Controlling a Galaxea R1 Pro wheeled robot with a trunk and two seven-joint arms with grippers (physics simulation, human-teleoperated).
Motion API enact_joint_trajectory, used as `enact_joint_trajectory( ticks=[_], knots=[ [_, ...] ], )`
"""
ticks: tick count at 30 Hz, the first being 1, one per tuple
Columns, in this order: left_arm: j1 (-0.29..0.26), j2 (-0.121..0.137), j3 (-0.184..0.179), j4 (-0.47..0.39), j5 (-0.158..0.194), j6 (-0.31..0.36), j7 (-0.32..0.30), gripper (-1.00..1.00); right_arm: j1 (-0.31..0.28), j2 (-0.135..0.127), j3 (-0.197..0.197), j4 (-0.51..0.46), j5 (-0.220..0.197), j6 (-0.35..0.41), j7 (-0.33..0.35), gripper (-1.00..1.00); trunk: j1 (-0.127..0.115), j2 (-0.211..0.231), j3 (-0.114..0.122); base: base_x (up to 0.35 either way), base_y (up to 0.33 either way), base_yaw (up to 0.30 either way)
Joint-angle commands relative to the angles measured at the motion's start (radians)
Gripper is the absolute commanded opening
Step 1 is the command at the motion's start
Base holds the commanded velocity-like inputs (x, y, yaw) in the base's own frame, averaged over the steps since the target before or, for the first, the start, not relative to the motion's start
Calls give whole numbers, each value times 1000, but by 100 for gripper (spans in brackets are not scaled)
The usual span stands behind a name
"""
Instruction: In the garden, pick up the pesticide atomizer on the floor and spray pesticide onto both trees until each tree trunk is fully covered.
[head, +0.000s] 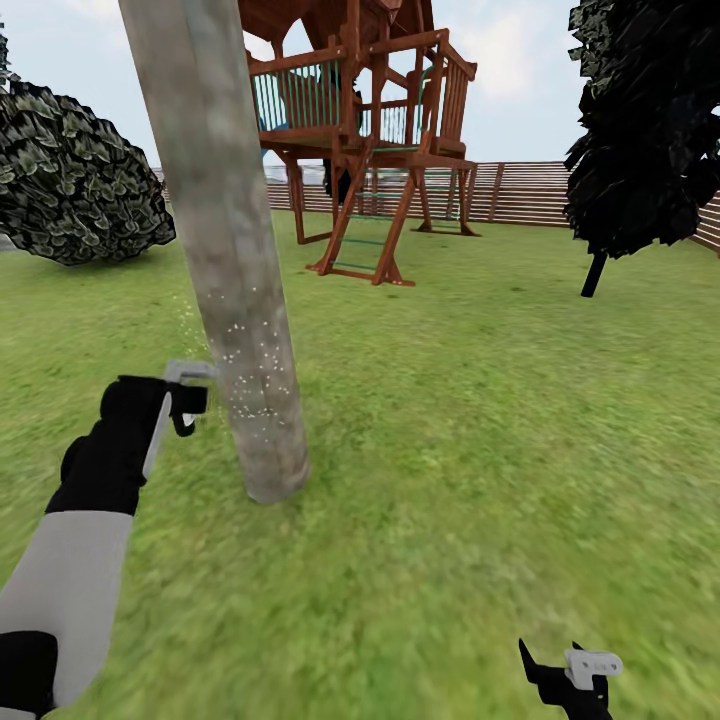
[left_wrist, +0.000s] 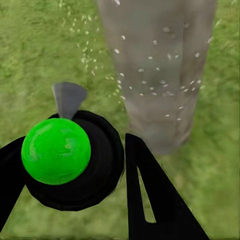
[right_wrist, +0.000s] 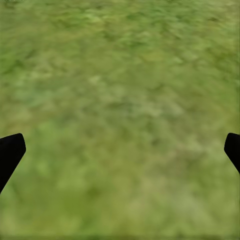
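Observation:
A thick grey-brown tree trunk (head: 230, 250) rises from the lawn just left of centre in the head view. White spray specks dot its lower bark and the air beside it. My left gripper (head: 183, 402) is shut on the pesticide atomizer (head: 188, 374), whose grey nozzle points at the trunk from close by. In the left wrist view the atomizer (left_wrist: 56, 150) shows a green ball top in a black ring between my fingers (left_wrist: 150, 200), with the speckled trunk (left_wrist: 155, 60) right ahead. My right gripper (head: 565, 665) hangs open low over bare grass (right_wrist: 120, 100).
A round dark bush (head: 75, 180) stands at the left. Behind the trunk is a wooden play tower (head: 370, 130) with a ladder. A dark-leaved tree (head: 640, 120) grows at the right, before a brown slat fence (head: 520, 190). Open lawn lies between.

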Motion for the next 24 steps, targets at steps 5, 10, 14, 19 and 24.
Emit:
enact_joint_trajectory(
  ticks=[5,10,14,19,24],
  knots=[
    [103,-10,-5,-6,-8,-14,1,-100,-1,0,-9,1,3,-3,9,100,0,0,-1,0,0,0],
    [232,-29,-2,64,0,-170,3,-100,-1,0,-9,33,2,-3,9,100,0,0,-1,0,0,0],
    [246,-70,72,288,3,-395,6,-100,-1,-1,-9,35,2,-3,9,100,0,0,-1,0,0,0],
    [249,-80,287,568,6,-630,83,-100,-1,-1,-9,34,1,-3,9,100,0,0,-1,1,-3,12],
    [249,-82,289,626,5,-735,148,-100,-1,0,-9,34,1,-3,9,100,0,0,-1,67,-208,153]
  ],
)
